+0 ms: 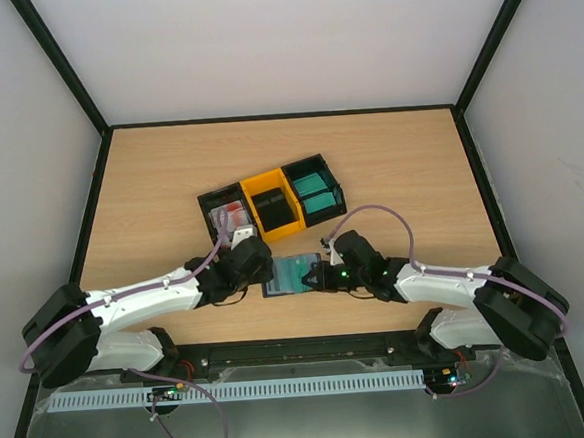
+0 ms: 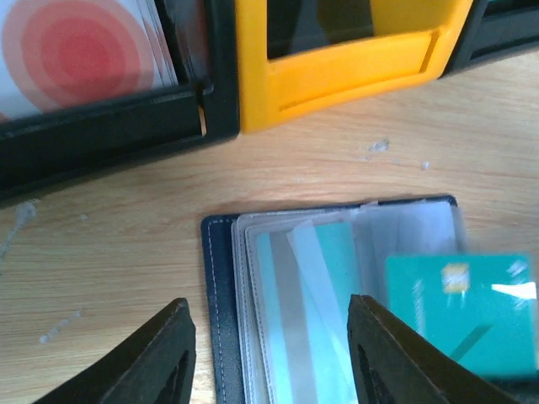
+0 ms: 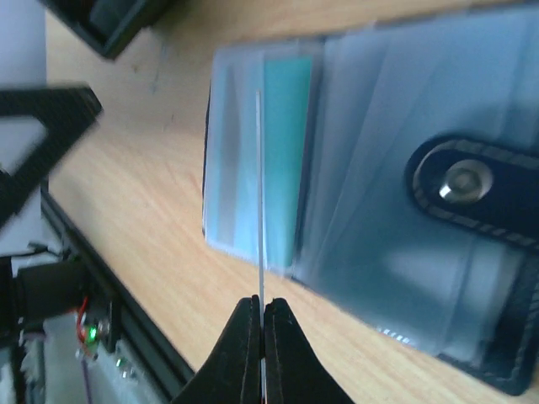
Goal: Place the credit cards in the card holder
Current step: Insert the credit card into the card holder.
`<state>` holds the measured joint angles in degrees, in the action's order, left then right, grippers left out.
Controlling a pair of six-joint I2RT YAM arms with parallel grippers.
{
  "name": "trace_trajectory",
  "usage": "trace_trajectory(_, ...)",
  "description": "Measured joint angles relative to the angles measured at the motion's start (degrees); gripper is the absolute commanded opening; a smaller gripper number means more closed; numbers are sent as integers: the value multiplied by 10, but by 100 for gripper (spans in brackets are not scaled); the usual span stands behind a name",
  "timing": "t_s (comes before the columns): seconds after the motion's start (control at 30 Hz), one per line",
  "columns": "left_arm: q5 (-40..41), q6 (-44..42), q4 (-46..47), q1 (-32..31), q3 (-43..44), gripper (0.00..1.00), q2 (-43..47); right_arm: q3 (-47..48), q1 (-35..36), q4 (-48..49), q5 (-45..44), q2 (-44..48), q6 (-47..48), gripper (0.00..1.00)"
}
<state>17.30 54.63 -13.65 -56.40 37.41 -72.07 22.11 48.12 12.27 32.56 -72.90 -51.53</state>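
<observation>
The card holder [image 1: 291,275] lies open on the wooden surface [image 1: 150,189], near the front edge and between the two arms. Its clear pockets face up, and one pocket shows teal inside.

The right jaws are closed tight on a teal card [image 2: 459,311]. They pinch it by one thin edge and hold it over the right side of the card holder.

The left jaws are open with nothing in them. They hang over the left edge of the card holder.

Just behind the card holder, three bins stand in a row. The left black bin [image 1: 211,207] has white and red cards [image 2: 76,50] in it. The yellow bin [image 1: 274,202] is in the middle. The right black bin [image 1: 335,191] has more teal cards [image 1: 315,189].
</observation>
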Motion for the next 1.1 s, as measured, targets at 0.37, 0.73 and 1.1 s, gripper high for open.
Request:
trace_trajectory(0.37, -95, 0, 80, 27, -54, 47, -38, 0, 0, 26, -72, -8, -21, 2)
trace_trajectory(0.73, -119, 15, 104, 40, -76, 45, -65, -7, 0, 135, -43, -98, -61, 2)
trace_trajectory(1.1, -102, 29, 107, 40, -87, 40, -56, -13, 0, 128, -63, -8, -70, 2)
